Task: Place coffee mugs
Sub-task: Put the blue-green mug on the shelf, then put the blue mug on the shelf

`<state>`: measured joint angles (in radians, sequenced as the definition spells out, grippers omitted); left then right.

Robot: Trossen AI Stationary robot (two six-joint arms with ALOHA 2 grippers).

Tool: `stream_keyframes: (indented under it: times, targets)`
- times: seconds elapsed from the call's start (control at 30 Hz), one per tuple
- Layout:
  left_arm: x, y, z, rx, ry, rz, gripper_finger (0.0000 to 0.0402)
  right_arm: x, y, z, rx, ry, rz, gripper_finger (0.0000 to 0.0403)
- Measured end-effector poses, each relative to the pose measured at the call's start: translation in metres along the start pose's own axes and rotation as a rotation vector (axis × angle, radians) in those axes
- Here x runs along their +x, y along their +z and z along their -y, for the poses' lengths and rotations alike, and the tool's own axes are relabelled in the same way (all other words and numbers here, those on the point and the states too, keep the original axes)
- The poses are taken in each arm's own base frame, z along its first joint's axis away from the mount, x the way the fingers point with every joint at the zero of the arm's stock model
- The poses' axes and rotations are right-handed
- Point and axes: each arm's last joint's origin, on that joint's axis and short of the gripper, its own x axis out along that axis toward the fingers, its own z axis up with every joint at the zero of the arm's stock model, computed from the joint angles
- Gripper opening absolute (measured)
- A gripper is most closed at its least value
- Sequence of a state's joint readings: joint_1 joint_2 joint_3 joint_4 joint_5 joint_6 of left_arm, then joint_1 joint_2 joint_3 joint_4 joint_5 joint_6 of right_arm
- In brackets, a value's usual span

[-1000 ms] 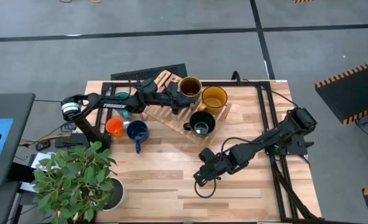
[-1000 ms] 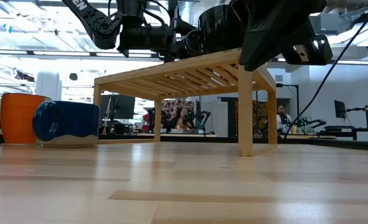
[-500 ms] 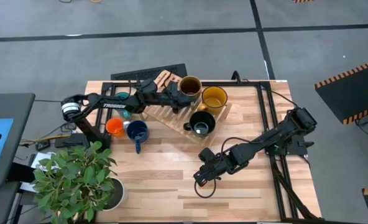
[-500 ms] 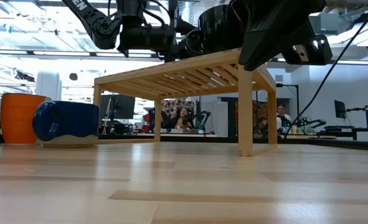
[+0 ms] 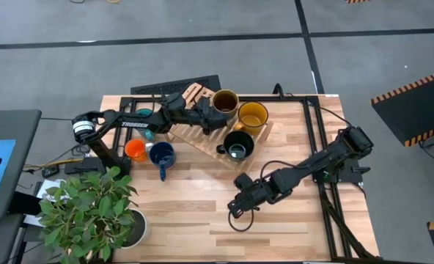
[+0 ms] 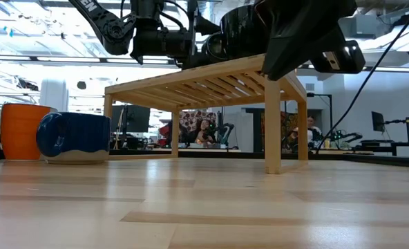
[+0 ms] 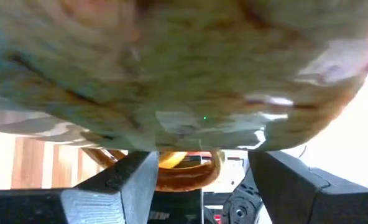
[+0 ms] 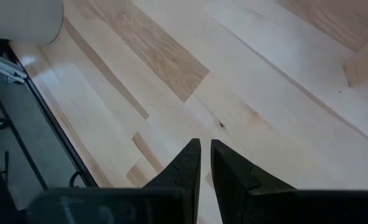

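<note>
Brown-olive mug (image 5: 223,101), yellow mug (image 5: 252,116), black mug (image 5: 237,144) on rack (image 5: 193,134), left gripper (image 5: 211,117) open beside brown-olive, right gripper (image 5: 235,207) closed, empty.

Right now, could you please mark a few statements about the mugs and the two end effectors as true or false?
1. Three mugs stand on the wooden rack. True: the brown-olive mug, the yellow mug and the black mug.
2. The orange mug is on the rack. False: it sits on the table beside the dark blue mug.
3. The right end effector holds a mug. False: its fingers are shut on nothing, over bare table.
4. The left end effector is at the brown-olive mug, fingers spread. True.
5. The dark blue mug stands upright. False: in the low view it lies on its side.
</note>
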<state>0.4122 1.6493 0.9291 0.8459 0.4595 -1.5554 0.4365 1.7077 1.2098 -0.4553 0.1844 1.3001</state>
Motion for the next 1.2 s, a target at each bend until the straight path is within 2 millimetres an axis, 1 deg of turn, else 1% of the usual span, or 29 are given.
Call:
stream_keyframes:
  times: [0.2, 0.33, 0.47, 0.73, 0.9, 1.0, 1.1, 1.2]
  targets:
    - [-0.001, 0.0, 0.005, 0.008, -0.033, -0.008, 0.0232, 0.0, 0.002, 0.001, 0.005, -0.002, 0.003, 0.0063]
    - [-0.005, 0.001, 0.014, 0.04, -0.039, 0.01, 0.0232, 0.0, 0.002, 0.001, 0.006, -0.002, 0.004, 0.0063]
    - [-0.012, 0.003, 0.019, 0.06, 0.02, 0.007, 0.0232, 0.0, 0.002, 0.001, 0.004, -0.002, 0.004, 0.0063]
    - [-0.028, -0.006, 0.033, 0.128, 0.14, -0.011, 0.0232, 0.0, 0.002, 0.001, -0.009, -0.002, 0.004, 0.0063]
    - [-0.045, -0.013, 0.048, 0.2, 0.221, 0.012, 0.0232, 0.0, 0.002, 0.001, -0.011, -0.002, 0.004, 0.0063]
    - [-0.06, -0.021, 0.063, 0.256, 0.263, 0.039, 0.0232, 0.0, 0.002, 0.001, -0.013, -0.002, 0.004, 0.0063]
    - [-0.076, -0.033, 0.079, 0.352, 0.288, 0.041, 0.0232, 0.0, 0.002, 0.001, -0.013, -0.002, 0.004, 0.0063]
    - [-0.094, -0.05, 0.095, 0.498, 0.306, 0.005, 0.0232, 0.0, 0.002, 0.001, -0.013, -0.002, 0.004, 0.0063]
